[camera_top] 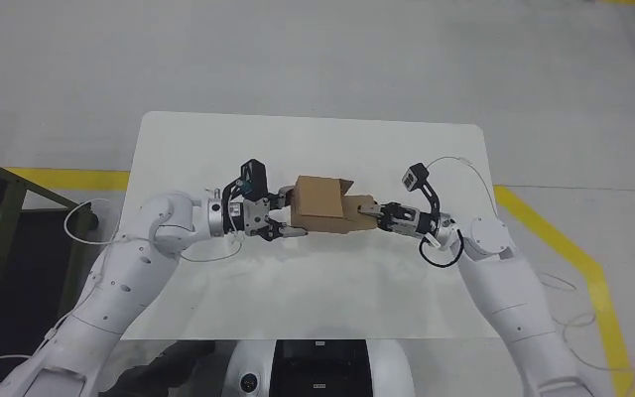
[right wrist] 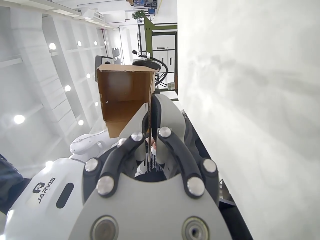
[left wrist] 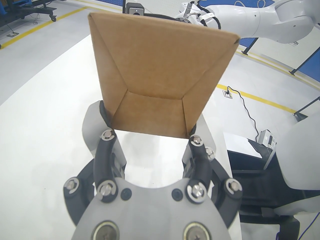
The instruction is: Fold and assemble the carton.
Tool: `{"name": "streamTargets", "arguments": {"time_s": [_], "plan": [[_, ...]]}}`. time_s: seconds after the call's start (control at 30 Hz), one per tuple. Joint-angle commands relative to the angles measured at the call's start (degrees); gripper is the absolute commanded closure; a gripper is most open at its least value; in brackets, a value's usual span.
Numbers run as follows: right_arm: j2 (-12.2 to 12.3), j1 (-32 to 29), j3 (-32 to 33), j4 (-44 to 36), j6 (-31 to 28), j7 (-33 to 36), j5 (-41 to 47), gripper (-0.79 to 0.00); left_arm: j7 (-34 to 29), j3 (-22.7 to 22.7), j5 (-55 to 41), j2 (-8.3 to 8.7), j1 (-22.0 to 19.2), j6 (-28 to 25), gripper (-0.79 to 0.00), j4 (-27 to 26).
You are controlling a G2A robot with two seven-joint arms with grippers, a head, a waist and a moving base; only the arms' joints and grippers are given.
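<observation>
Carton [camera_top: 319, 202], brown and partly folded into a box, sits over the middle of the white table [camera_top: 298, 288], held by the right gripper, with the left one opening around its other end. Its underside is clear of the tabletop.

Left gripper [camera_top: 283, 220] is opening around the end of the carton nearest the left arm. In the left wrist view its fingers [left wrist: 103, 112] stand wide apart, one at each outer side of the carton [left wrist: 160, 58], but the gripper [left wrist: 148, 123] is not clamped across the box's width. That view looks along a plain closed panel with creased, folded-in edges.

Right gripper [camera_top: 369, 213] holds the opposite end, where a flap sticks out toward the right arm. In the right wrist view its fingers [right wrist: 165, 116] are pressed close together on a thin cardboard wall seen edge-on, so the gripper [right wrist: 150, 111] is pinched on the carton [right wrist: 122, 93]. The box's open, hollow inside faces that camera.

From the top view, both arms reach in from opposite sides and meet at the carton, roughly in one line.
</observation>
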Motion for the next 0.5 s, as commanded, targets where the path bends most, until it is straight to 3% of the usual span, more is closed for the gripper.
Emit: {"name": "streamTargets", "arguments": {"time_s": [0.0, 0.47], "plan": [[0.11, -0.21, 0.23, -0.35, -0.29, -0.08, -0.14, 0.000, 0.18, -0.11, 0.03, -0.01, -0.03, -0.03, -0.785, 0.15], [0.38, -0.21, -0.12, -0.85, -1.19, 0.43, 0.15, 0.000, -0.65, -0.72, -1.89, 0.32, 0.48, -0.74, -0.785, -0.45]]}}
